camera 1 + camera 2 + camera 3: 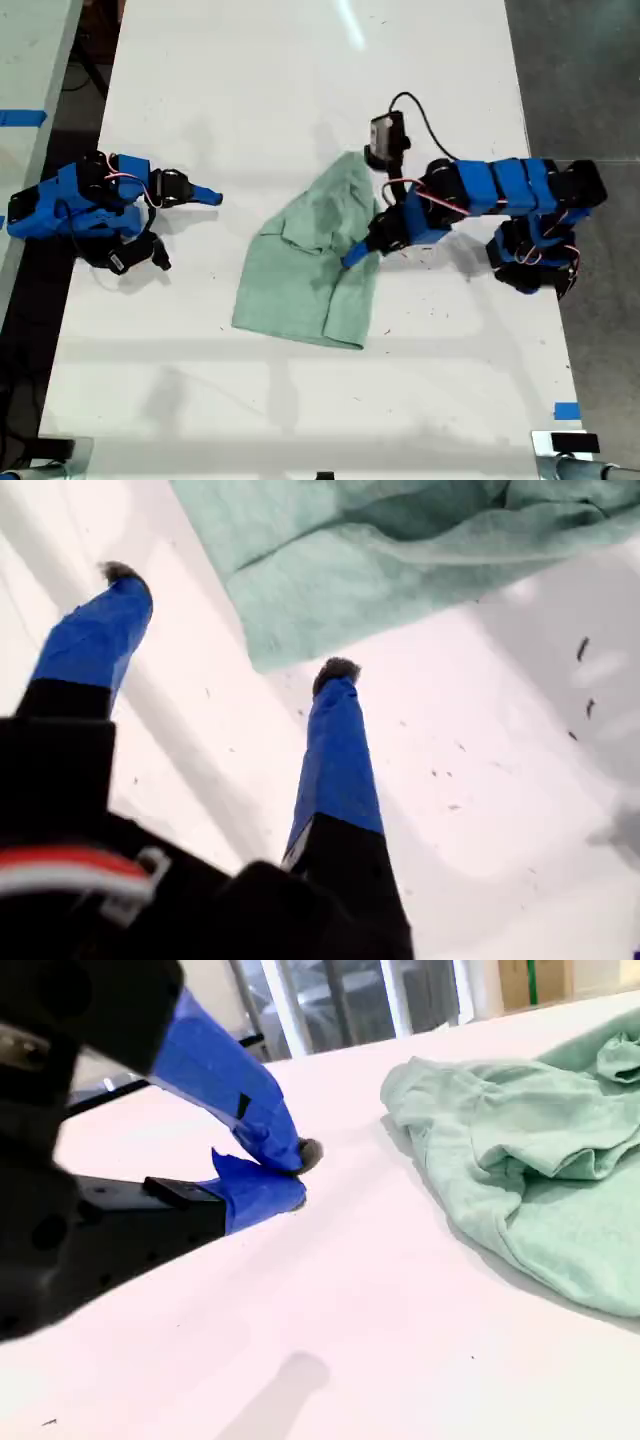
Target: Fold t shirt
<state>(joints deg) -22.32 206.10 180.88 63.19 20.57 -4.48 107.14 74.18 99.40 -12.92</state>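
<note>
1. In the first wrist view, the first end effector fills the foreground with its two blue fingers spread wide and nothing between them. Its dark body blocks the lower part of that picture.
2. One fingertip hovers near the hem of the t shirt. It touches neither the cloth nor the counter beside it.
3. In the second wrist view, the second end effector lies low over the counter, jaws drawn together on nothing. Its dark housing hides the near corner.
4. Beyond it, well apart, the t shirt lies rumpled and cut off by the picture's edge.
5. In the exterior view, the t shirt lies mid-counter, partly folded over itself, so the sleeves are hard to make out.
6. The first end effector reaches in from the exterior view's right, angled down toward the shirt's edge, with its arm bent.
7. The second end effector sits at the exterior view's left, its arm tucked low and pointing toward the shirt.
</note>
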